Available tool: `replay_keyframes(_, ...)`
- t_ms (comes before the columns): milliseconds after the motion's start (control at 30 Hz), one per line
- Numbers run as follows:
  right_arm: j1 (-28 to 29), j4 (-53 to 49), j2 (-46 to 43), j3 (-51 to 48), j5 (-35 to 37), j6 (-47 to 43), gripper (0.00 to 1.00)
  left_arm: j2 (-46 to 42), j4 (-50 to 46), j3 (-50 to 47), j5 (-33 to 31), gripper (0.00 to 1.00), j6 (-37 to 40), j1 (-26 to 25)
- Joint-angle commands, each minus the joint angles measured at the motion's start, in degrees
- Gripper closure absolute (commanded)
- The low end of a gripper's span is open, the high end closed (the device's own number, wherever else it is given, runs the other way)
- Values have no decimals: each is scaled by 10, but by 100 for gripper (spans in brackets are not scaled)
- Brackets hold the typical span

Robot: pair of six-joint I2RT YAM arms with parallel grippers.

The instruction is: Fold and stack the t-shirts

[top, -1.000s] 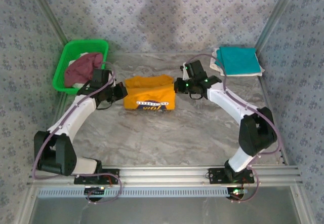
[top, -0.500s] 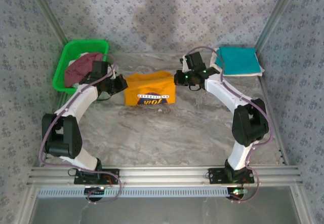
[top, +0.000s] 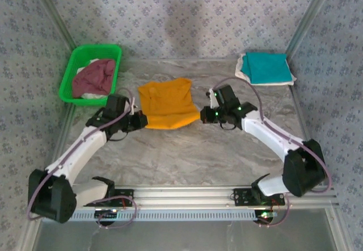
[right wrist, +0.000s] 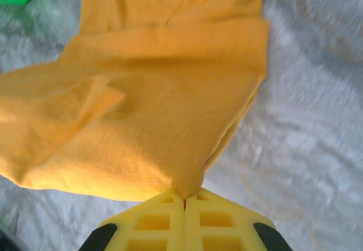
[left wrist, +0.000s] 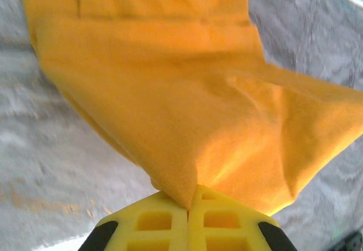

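Note:
An orange-yellow t-shirt [top: 165, 104] lies folded in the middle of the table, its near edge lifted between both grippers. My left gripper [top: 140, 120] is shut on its near left corner; in the left wrist view the cloth [left wrist: 170, 103] is pinched between the yellow fingers [left wrist: 153, 220]. My right gripper [top: 202, 116] is shut on the near right corner, the cloth [right wrist: 153, 120] caught between its fingers [right wrist: 218, 220]. A teal t-shirt [top: 267, 67] lies folded on a white one [top: 240, 71] at the back right. A maroon t-shirt [top: 93, 76] sits crumpled in the basket.
The green plastic basket [top: 74, 65] stands at the back left, with white cloth [top: 91, 95] under the maroon shirt. Patterned walls enclose the marble table [top: 187, 154] on three sides. A metal rail [top: 187, 194] runs along the near edge.
Both grippers have pulled toward the near edge, drawing the orange-yellow t-shirt's edge over. The dark printed lettering is now hidden and the shirt spreads as a plain panel.

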Motion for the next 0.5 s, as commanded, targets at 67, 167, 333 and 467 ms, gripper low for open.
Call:
replay_keyframes(67, 25, 9, -68, -41, -13, 37, 100, -79, -41, -18, -21, 100, -33, -33)
replay_keyframes(167, 24, 13, -63, -20, -7, 40, 100, -89, -43, 2, -39, 100, -31, -32)
replay_keyframes(333, 10, 1, -26, 56, -1, 25, 100, -47, -41, 59, -6, 100, -14, 6)
replay_keyframes(467, -13, -8, 20, 115, -10, 14, 100, -14, -16, 91, 17, 100, -8, 37)
